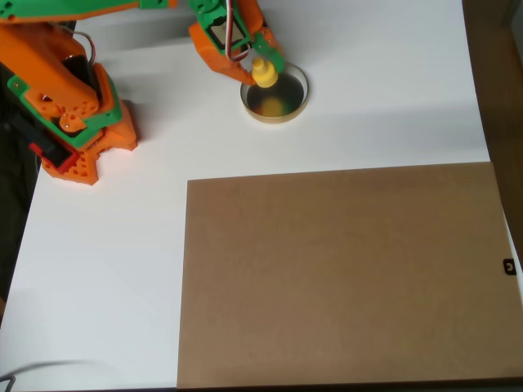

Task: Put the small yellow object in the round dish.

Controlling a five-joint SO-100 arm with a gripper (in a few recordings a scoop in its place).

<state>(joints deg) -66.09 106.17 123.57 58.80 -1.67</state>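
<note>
White table (122, 245) carries a brown board (343, 278). Above the round dish (274, 95), the gripper (260, 67) pinches the small yellow object (264, 73) over its upper-left rim; the centre lies lower right.

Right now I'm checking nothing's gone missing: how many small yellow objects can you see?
1. The small yellow object is at the gripper tip, over the upper-left rim of the round dish. The yellow patch inside the dish looks like its reflection. The arm may hide others.
</note>
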